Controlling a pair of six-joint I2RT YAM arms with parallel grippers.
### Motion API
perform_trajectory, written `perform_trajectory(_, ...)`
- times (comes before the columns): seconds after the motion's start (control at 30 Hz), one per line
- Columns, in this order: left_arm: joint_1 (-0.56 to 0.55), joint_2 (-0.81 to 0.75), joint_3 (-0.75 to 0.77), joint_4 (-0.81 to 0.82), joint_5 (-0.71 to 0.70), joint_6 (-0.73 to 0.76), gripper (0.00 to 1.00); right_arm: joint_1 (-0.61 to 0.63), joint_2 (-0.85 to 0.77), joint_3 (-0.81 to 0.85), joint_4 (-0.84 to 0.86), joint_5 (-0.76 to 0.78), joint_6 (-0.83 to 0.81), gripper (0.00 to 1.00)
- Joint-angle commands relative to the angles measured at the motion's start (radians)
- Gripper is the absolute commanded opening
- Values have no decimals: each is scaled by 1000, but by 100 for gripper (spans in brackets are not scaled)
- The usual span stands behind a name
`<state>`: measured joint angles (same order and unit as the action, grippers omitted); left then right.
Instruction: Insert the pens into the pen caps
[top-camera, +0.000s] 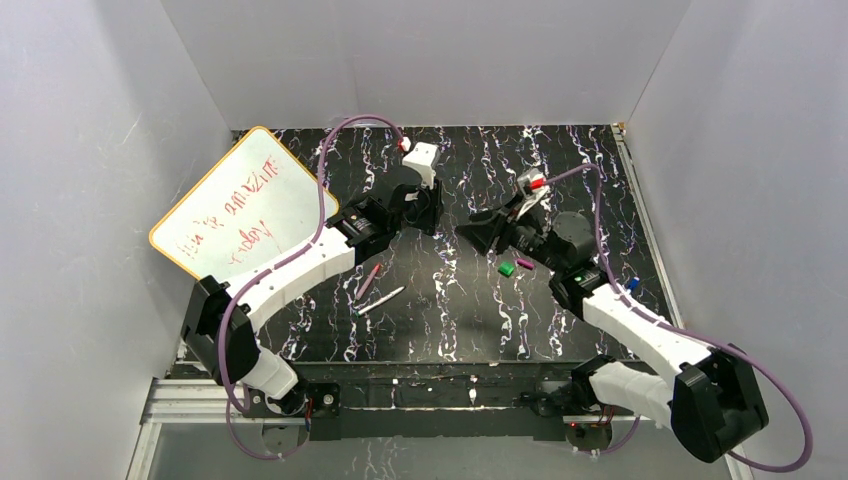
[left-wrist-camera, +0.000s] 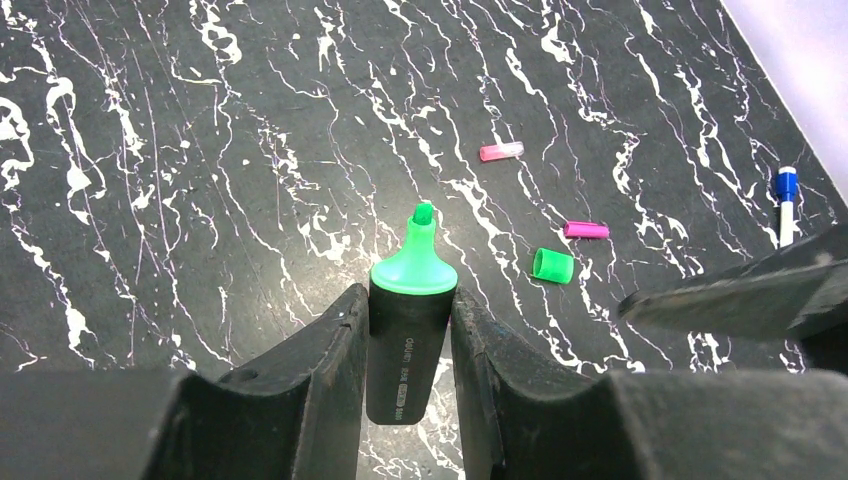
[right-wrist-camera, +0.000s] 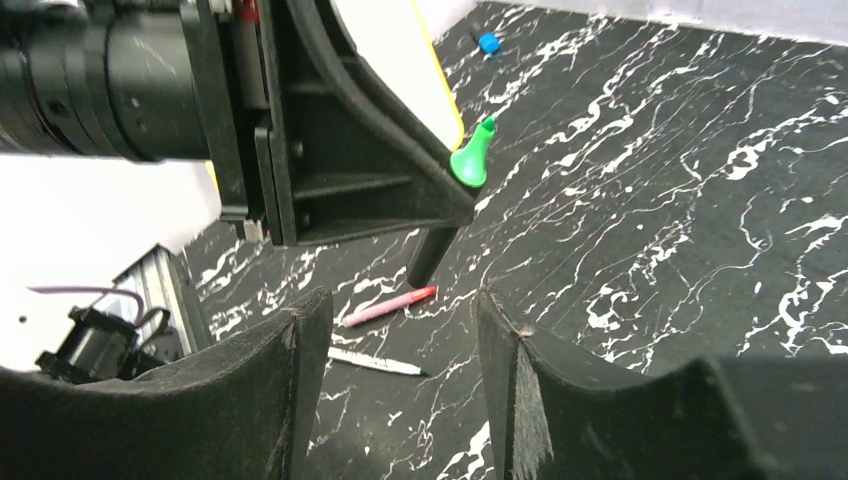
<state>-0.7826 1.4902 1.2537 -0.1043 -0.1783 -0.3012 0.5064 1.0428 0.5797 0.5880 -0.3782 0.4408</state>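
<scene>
My left gripper is shut on the thick black pen, whose green tip points away from the wrist, above the table. On the table beyond it lie the green cap, the magenta cap and the pale pink cap. My right gripper stands open with nothing between its fingers, facing the left gripper and the held pen. The magenta pen and the white-grey pen lie side by side on the table near the left arm, and the green cap rests just beside my right gripper.
A yellow-rimmed whiteboard leans at the back left. A blue-capped marker lies near the right wall. White walls close in the black marbled table on three sides. One finger of the right gripper reaches into the left wrist view.
</scene>
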Motion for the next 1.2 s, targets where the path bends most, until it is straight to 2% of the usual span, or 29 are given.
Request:
perform_trajectory(0.0, 0, -63, 36, 29, -24, -28, 0, 56, 38, 59, 8, -5, -92, 62)
perform_trajectory(0.6, 0, -103, -5, 65, 80, -126, 0, 119, 166, 72, 101, 66, -104, 60)
perform_trajectory(1.17, -1, -116, -55, 100, 84, -146, 0, 133, 228, 96, 159, 64, -85, 52)
